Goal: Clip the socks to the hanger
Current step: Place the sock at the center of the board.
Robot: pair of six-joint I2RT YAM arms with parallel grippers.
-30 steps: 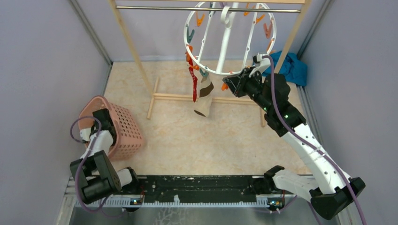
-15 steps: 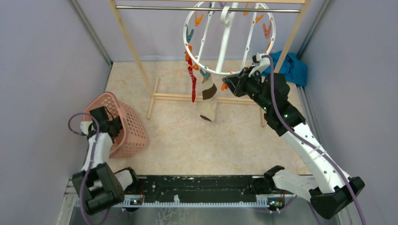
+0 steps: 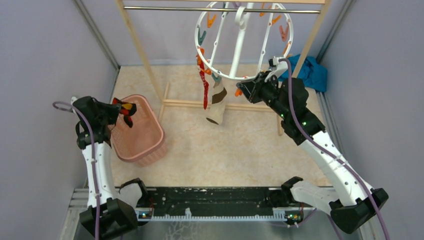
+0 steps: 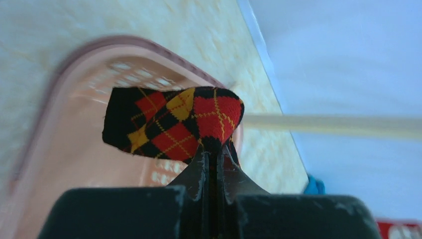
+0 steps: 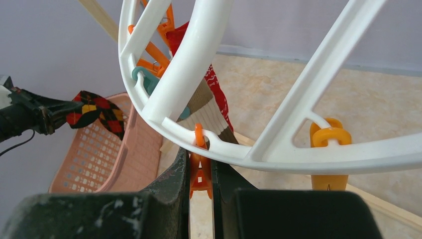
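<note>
Argyle sock [image 4: 174, 124] pinched at one end in L gripper [image 4: 213, 154], jaws narrow and tight on it. Sock held above pink basket [image 3: 145, 150], left side. Pattern red/black/yellow diamonds; fabric folded, sticking out sideways. L arm upright, wrist approx. level. R gripper [image 5: 200, 164] closed on orange clip [image 5: 200, 177] at near rim of hanger [image 3: 240, 45], far centre. Red sock [image 3: 205, 92] and beige sock [image 3: 217, 107] hang clipped at near-left rim.

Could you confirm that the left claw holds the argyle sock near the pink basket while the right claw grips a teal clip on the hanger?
Not quite: the clip in the right claw is orange, not teal, as the right wrist view shows. The left claw does hold the argyle sock near the pink basket.
</note>
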